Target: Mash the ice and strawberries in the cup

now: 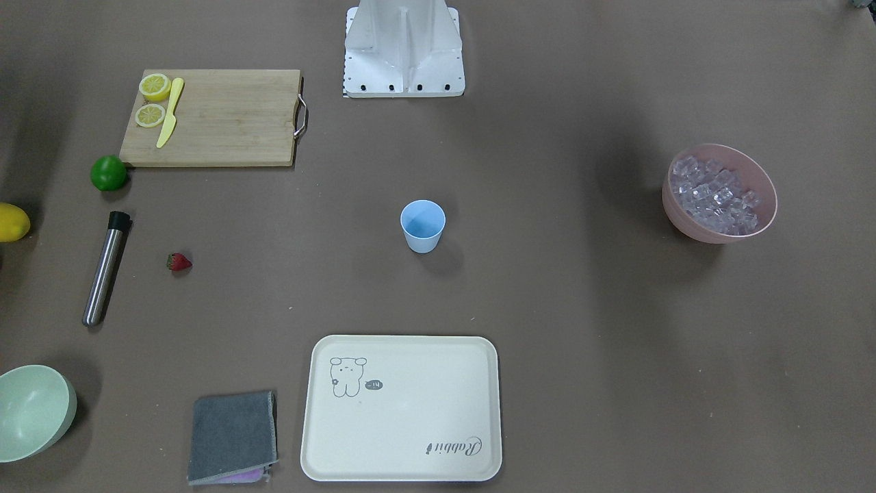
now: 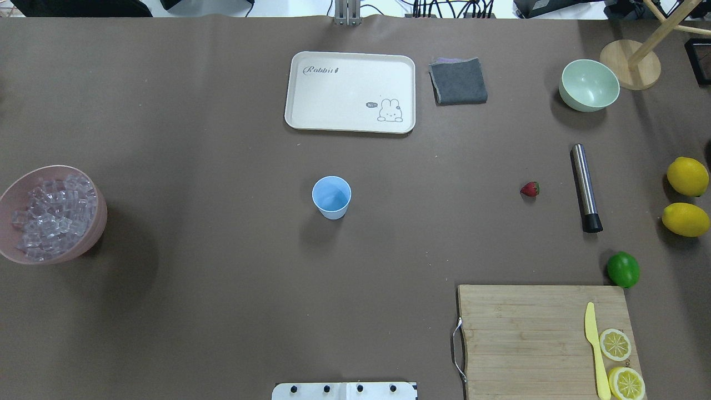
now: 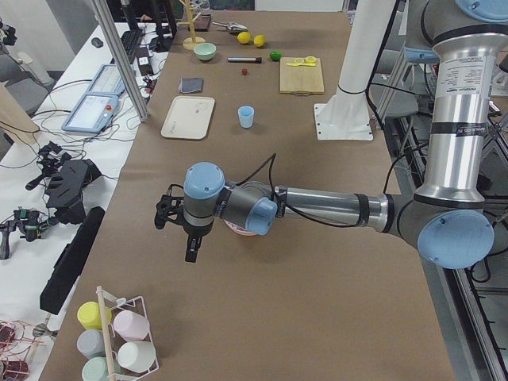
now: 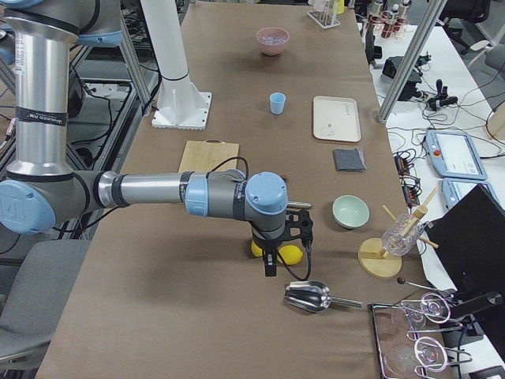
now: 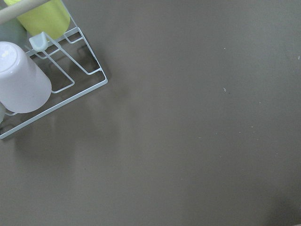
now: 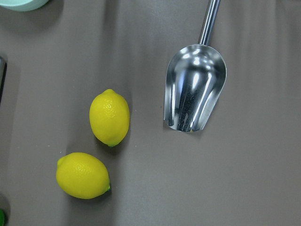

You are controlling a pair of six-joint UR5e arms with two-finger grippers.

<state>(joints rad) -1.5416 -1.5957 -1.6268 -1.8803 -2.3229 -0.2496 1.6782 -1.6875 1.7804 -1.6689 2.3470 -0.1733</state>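
Observation:
The light-blue cup (image 2: 331,196) stands upright mid-table, and nothing shows inside it. The strawberry (image 2: 530,189) lies on the brown table toward the robot's right. The ice (image 2: 53,214) fills a pink bowl (image 2: 99,222) at the left. Neither gripper appears in the overhead or front views. In the left side view, my left gripper (image 3: 190,248) hangs past the pink bowl at the table's left end. In the right side view, my right gripper (image 4: 271,267) hangs over two lemons (image 6: 109,117) near a metal scoop (image 6: 194,87). I cannot tell whether either gripper is open or shut.
A steel muddler (image 2: 586,187) lies right of the strawberry. A lime (image 2: 622,269), a cutting board (image 2: 527,333) with knife and lemon halves, a green bowl (image 2: 589,84), a grey cloth (image 2: 457,80) and a tray (image 2: 350,91) ring the cup. A cup rack (image 5: 51,89) sits below the left wrist.

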